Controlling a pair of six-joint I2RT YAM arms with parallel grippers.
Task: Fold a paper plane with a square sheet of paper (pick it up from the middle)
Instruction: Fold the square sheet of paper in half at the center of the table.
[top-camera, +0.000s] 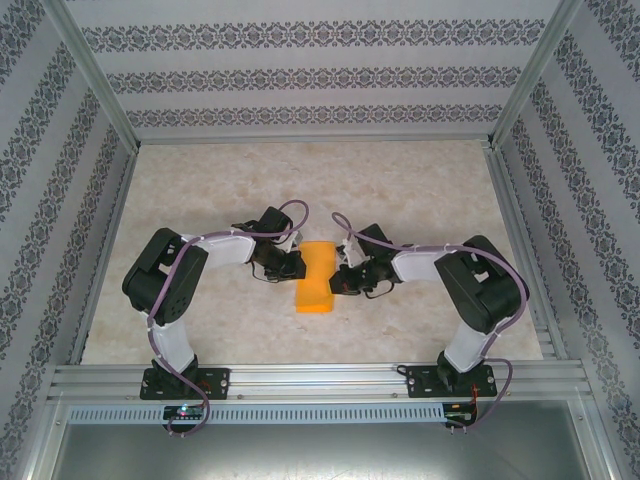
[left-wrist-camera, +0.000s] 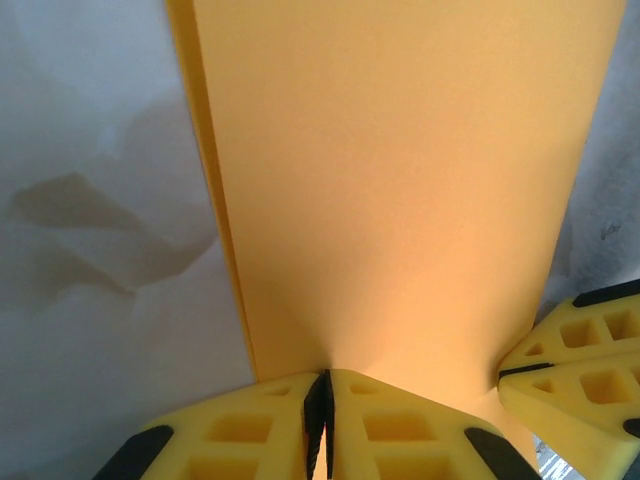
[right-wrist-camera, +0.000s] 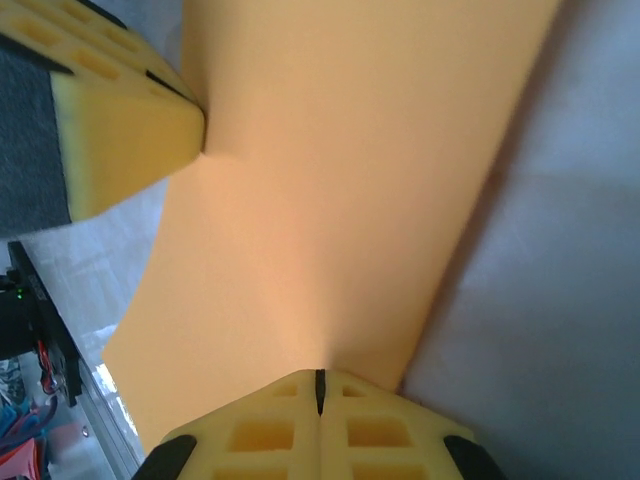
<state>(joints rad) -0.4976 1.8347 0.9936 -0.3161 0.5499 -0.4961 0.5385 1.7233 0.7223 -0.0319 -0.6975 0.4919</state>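
Item: the square sheet of paper (top-camera: 316, 277), plain orange-yellow, seen from overhead as a narrow oblong.
Item location: near the middle of the pale marbled surface (top-camera: 430, 200), between the two arms.
Item orientation: long axis ran from about 12 o'clock down to about 6 o'clock, leaning slightly toward 7.
Item layers: in the left wrist view the paper (left-wrist-camera: 400, 180) showed a second layer edge along its 9 o'clock side.
Item height: whether it lay on the surface or was raised could not be told.
Left fingers (top-camera: 296, 266): at 9 o'clock of the paper, closed together and pressing on it just inside its long edge.
Left fingers, close view: yellow pads (left-wrist-camera: 250, 430) met at a thin dark seam with the paper under the tips.
Right fingers (top-camera: 339, 278): at 3 o'clock of the paper, closed and pressing on it near the opposite long edge.
Right fingers, close view: pads (right-wrist-camera: 380, 430) pressed shut, tips on the paper (right-wrist-camera: 340, 200).
Cross views: right fingers (left-wrist-camera: 590, 350) appeared at 4 o'clock of the left wrist view; left fingers (right-wrist-camera: 120, 150) at 10 o'clock of the right wrist view, each touching the paper.
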